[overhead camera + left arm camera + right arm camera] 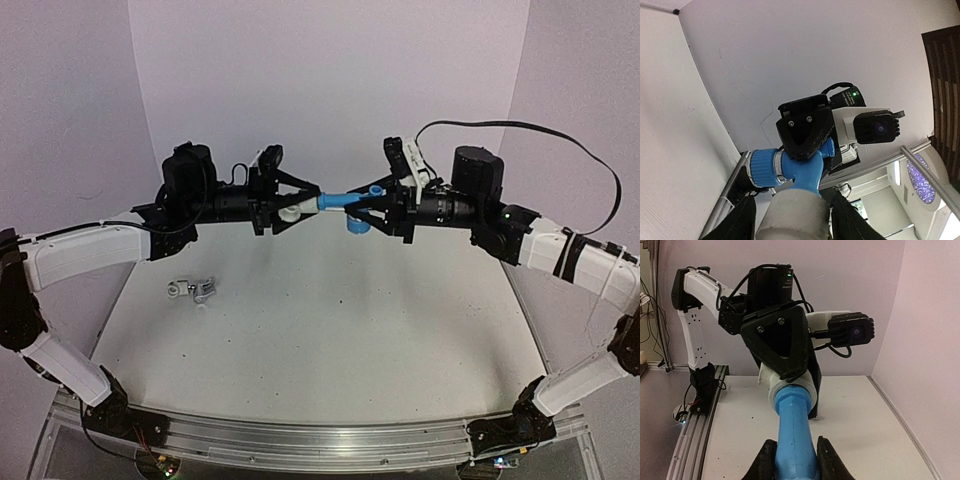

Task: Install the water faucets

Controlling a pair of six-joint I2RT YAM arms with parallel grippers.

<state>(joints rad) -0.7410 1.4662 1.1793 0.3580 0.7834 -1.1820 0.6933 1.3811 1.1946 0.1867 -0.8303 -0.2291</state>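
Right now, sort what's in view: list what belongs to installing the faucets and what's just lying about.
Job:
- light blue bent-spout faucet, in the right claw
- white stubby cylindrical fitting, in the left claw
- shiny silver metal faucet, on the white table

Just there:
- long aluminium rail at the near edge
- black looping cable

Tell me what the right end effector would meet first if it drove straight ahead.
Likely the white fitting held by the left end effector, directly beyond its own blue faucet.
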